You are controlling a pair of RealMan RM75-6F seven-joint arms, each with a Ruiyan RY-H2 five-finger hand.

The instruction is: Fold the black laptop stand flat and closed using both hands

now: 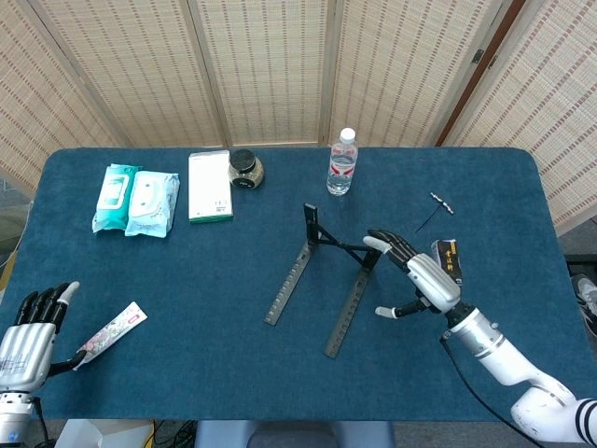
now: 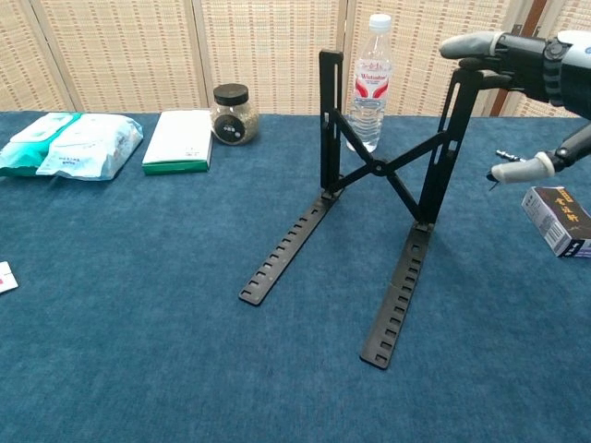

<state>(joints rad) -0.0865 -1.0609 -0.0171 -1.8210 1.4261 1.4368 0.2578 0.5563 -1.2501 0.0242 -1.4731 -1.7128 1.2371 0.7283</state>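
Note:
The black laptop stand stands opened out in the middle of the blue table, two slotted base rails on the cloth, two uprights joined by crossed bars. My right hand is at its right side, fingers spread. Its fingertips rest on the top of the right upright, and the thumb hangs apart below. It grips nothing. My left hand lies far off at the table's front left corner, fingers extended, and shows only in the head view.
A water bottle stands just behind the stand. A jar, a white box and wipe packs sit at the back left. A small black box and a thin metal tool lie right. A tube lies by my left hand.

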